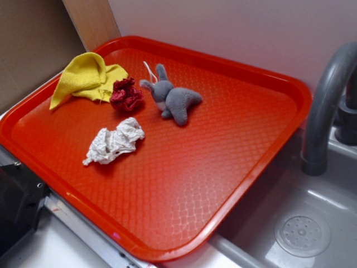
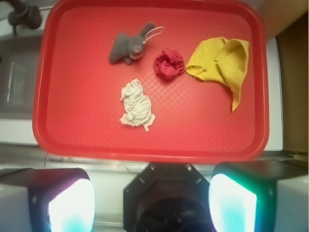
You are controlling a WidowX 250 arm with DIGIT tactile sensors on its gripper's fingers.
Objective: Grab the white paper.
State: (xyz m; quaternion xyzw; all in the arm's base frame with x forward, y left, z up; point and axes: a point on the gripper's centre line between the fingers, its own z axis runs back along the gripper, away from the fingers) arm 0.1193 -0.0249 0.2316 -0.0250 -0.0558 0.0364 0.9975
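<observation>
The white paper [image 1: 114, 141] is a crumpled, elongated wad lying on the left-middle of the red tray [image 1: 223, 139]. In the wrist view the white paper [image 2: 136, 105] sits near the centre of the tray [image 2: 82, 87], well ahead of my gripper [image 2: 152, 195]. The gripper hangs above and behind the tray's near rim. It is open, its two fingers [image 2: 67, 203] set wide apart with nothing between them. The exterior view does not show the gripper.
A grey plush bunny [image 1: 175, 100], a dark red wad [image 1: 126, 95] and a yellow cloth [image 1: 86, 78] lie beyond the paper on the tray. A grey faucet [image 1: 326, 100] and a sink with a drain [image 1: 302, 231] are to the right. A black block [image 1: 17, 206] stands at the lower left.
</observation>
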